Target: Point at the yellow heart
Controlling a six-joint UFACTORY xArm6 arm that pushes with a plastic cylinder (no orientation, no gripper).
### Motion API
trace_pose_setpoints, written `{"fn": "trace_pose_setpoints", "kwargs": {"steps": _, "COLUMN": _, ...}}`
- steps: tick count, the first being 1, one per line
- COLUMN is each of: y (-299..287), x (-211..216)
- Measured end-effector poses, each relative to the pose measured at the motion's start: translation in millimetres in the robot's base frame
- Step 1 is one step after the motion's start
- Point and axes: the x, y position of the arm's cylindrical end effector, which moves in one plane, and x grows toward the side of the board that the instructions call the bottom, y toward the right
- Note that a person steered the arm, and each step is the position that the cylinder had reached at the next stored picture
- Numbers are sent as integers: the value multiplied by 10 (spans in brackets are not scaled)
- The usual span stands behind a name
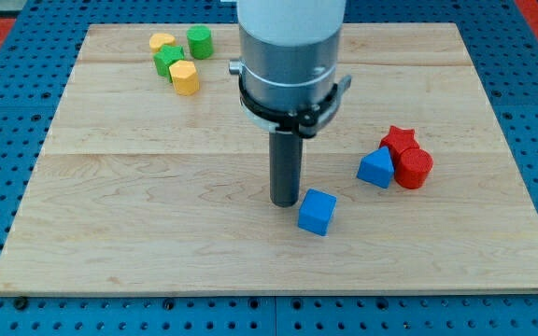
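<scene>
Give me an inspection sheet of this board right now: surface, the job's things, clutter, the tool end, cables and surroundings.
Surface: wooden board, flat, lying on a blue pegboard.
Job's things: two yellow blocks at the view's top left; the upper yellow block and lower yellow block both touch green ones; which is the heart cannot be told.
Clutter: two green blocks in that group; blue cube near centre; blue block, red star and red cylinder bunched at the view's right.
Pincer: none; my tip stands just left of the blue cube, far from the yellow blocks.
Cables: nothing seen.
Surroundings: blue pegboard, red edging in the top corners.
</scene>
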Motion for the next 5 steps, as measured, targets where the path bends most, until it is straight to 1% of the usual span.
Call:
{"fn": "trace_pose_setpoints", "kwargs": {"steps": 1, "y": 58, "x": 168}}
{"fn": "trace_pose_setpoints", "kwargs": {"steps": 2, "y": 275, "x": 147}}
{"fn": "trace_pose_setpoints", "kwargs": {"steps": 3, "y": 458, "x": -37}}
{"fn": "trace_pose_setpoints", "kwargs": {"steps": 4, "y": 406, "x": -163}}
{"fn": "trace_pose_setpoints", "kwargs": {"steps": 5, "y": -364, "x": -327}}
